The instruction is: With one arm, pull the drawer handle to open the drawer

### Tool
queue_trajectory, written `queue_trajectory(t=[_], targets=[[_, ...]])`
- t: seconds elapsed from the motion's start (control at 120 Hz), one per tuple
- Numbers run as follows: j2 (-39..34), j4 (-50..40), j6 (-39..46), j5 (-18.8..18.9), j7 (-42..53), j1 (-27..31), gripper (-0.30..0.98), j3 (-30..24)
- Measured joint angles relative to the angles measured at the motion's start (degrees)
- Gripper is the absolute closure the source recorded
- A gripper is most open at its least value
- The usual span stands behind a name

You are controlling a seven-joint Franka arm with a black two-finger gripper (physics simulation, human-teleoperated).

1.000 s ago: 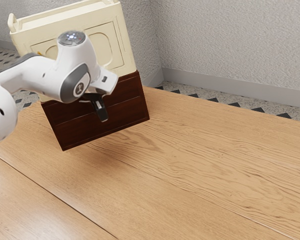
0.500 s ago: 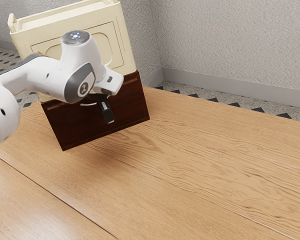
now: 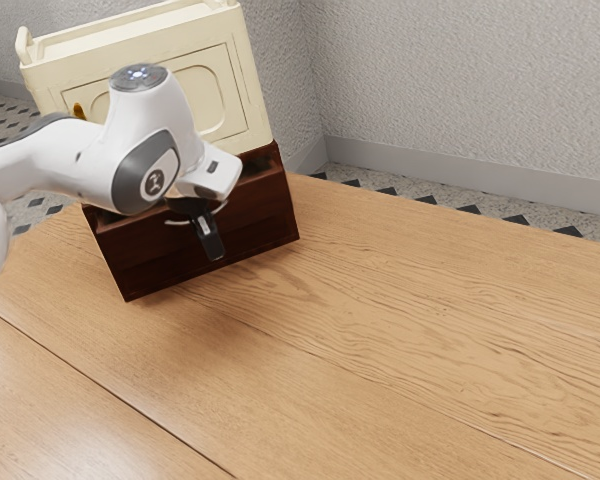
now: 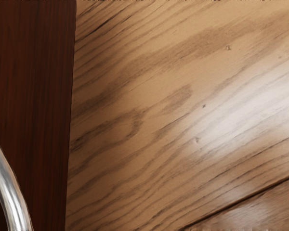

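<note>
Wood-grained tabletop (image 3: 380, 330) below dark drawer (image 3: 255, 220), left of centre in the exterior view, ajar. Silver handle (image 3: 178, 222) arcs out either side of black gripper (image 3: 212, 251), lengthwise along the drawer's face; pull likely outward, toward lower frame. Grip: can't tell.

The light-brown wooden worktop (image 3: 380, 330), with wavy grain, carries 1 dark reddish-brown drawer cabinet (image 3: 145, 265) toward the exterior view's upper left.

Cream up at eleven, that's the cabinet top (image 3: 242, 112)! Deep red-brown drawer front (image 3: 255, 215) at nine, silver handle (image 4: 12, 192); honey-tan, dark-grained table (image 3: 410, 330) at five; black diamonds on speckled grey floor (image 3: 410, 187) at two!
</note>
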Motion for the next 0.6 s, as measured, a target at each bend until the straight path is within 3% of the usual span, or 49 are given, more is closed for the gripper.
queue_trajectory(t=[0.6], targets=[[-5.5, -5.0, -1.3, -0.2, -1.0, -2.7, 0.07, -0.3]])
